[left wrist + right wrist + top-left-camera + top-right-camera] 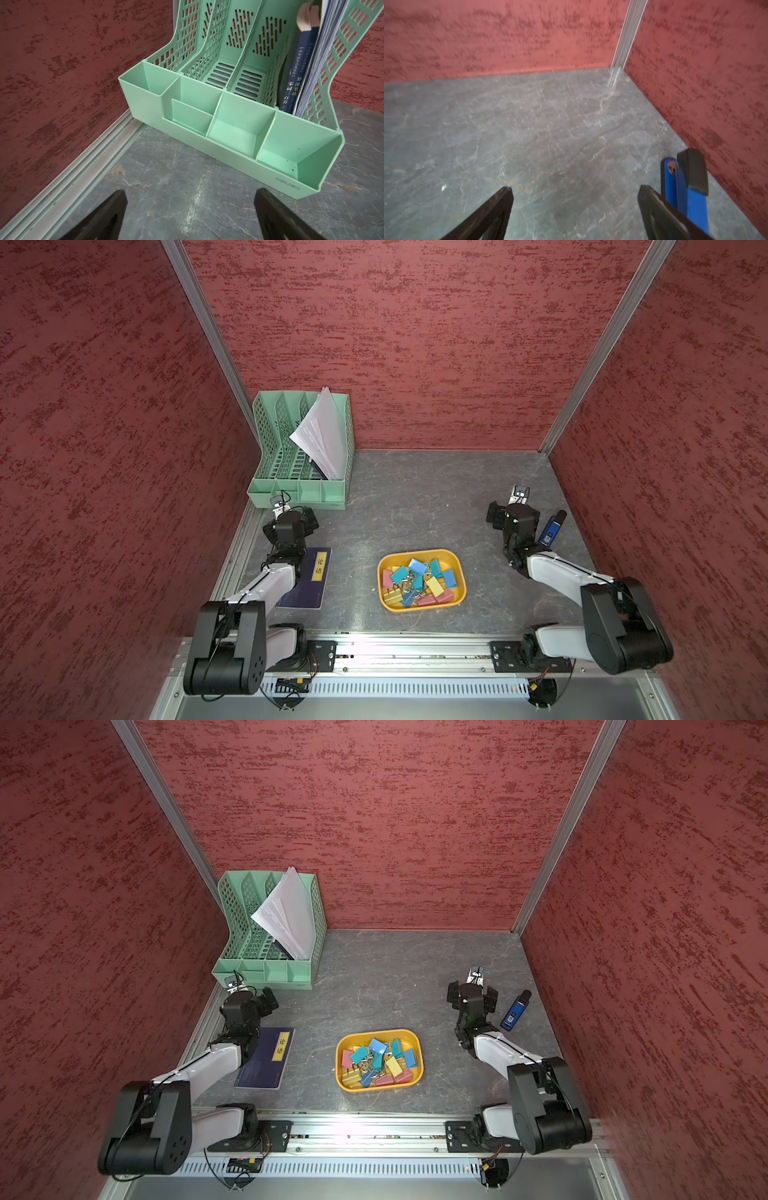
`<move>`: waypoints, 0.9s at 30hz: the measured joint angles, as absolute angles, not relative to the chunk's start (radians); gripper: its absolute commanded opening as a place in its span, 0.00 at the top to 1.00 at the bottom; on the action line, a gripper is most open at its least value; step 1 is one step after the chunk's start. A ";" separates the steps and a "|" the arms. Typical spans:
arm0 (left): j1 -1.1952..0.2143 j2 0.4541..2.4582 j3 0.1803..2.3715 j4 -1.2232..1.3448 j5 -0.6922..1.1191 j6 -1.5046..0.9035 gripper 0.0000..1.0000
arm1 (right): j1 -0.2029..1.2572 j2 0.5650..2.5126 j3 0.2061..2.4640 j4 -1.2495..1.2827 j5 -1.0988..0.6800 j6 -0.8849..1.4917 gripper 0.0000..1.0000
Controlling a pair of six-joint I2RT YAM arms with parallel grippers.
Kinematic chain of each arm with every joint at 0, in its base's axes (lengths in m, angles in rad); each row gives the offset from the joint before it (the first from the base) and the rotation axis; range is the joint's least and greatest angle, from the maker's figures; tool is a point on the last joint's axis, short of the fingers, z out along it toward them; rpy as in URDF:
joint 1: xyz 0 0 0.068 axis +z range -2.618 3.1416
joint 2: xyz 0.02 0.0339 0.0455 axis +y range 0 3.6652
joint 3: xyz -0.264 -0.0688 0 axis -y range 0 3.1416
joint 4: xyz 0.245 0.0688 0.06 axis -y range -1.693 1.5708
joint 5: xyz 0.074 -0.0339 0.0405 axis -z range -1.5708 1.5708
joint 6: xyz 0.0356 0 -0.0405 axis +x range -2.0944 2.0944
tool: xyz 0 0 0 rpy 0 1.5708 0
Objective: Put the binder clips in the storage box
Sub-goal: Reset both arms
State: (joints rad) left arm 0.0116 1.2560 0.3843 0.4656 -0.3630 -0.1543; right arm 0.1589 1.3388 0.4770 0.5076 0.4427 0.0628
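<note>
The binder clips (419, 580) lie piled in the storage box (415, 608); the file organizer (307, 491) holds papers (326, 435). The left gripper (190, 193) and right gripper (575, 190) stand wide, empty.

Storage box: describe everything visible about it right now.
The storage box is a shallow yellow-orange tub, plastic by its look, rectangular with rounded corners, open-topped and upright. It sits flat on the grey table, near its front edge. The binder clips, pink, yellow, blue and teal, lie heaped inside it. Nothing else touches it.
</note>
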 measured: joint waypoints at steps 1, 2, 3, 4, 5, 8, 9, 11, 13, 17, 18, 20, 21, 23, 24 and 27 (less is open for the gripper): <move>0.012 1.280 0.363 0.521 -0.354 -0.147 0.00 | 0.155 1.340 0.442 0.566 0.442 0.057 0.02; 0.012 1.305 0.344 0.570 -0.344 -0.141 0.00 | 0.149 1.343 0.410 0.603 0.439 0.051 0.01; 0.012 1.326 0.333 0.607 -0.337 -0.137 0.00 | 0.142 1.347 0.386 0.629 0.434 0.044 0.02; 0.012 1.345 0.324 0.648 -0.326 -0.132 0.00 | 0.135 1.355 0.363 0.668 0.427 0.037 0.01; 0.012 1.376 0.322 0.684 -0.315 -0.125 0.00 | 0.125 1.374 0.348 0.701 0.418 0.032 0.01; 0.005 1.433 0.336 0.739 -0.293 -0.102 0.00 | 0.110 1.460 0.352 0.785 0.377 0.015 0.02; 0.002 1.444 0.347 0.743 -0.286 -0.095 0.00 | 0.107 1.475 0.353 0.791 0.363 0.014 0.01; -0.003 1.473 0.390 0.739 -0.262 -0.075 0.00 | 0.099 1.501 0.383 0.770 0.331 0.010 0.01; -0.010 1.489 0.426 0.738 -0.249 -0.061 0.00 | 0.086 1.515 0.424 0.762 0.304 0.010 0.02; -0.017 1.489 0.440 0.741 -0.234 -0.046 0.00 | 0.076 1.514 0.451 0.767 0.276 0.010 0.02; -0.017 1.489 0.440 0.739 -0.231 -0.044 0.00 | 0.076 1.514 0.451 0.765 0.273 0.010 0.02; -0.017 1.489 0.440 0.740 -0.227 -0.043 0.00 | 0.076 1.514 0.451 0.763 0.268 0.010 0.02; -0.017 1.489 0.440 0.740 -0.225 -0.043 0.00 | 0.076 1.514 0.451 0.763 0.266 0.010 0.02; -0.017 1.489 0.440 0.740 -0.223 -0.043 0.00 | 0.076 1.514 0.451 0.762 0.265 0.010 0.01; -0.017 1.489 0.440 0.739 -0.221 -0.043 0.00 | 0.076 1.514 0.451 0.762 0.264 0.010 0.01; -0.017 1.489 0.440 0.740 -0.220 -0.039 0.00 | 0.076 1.514 0.451 0.763 0.263 0.010 0.01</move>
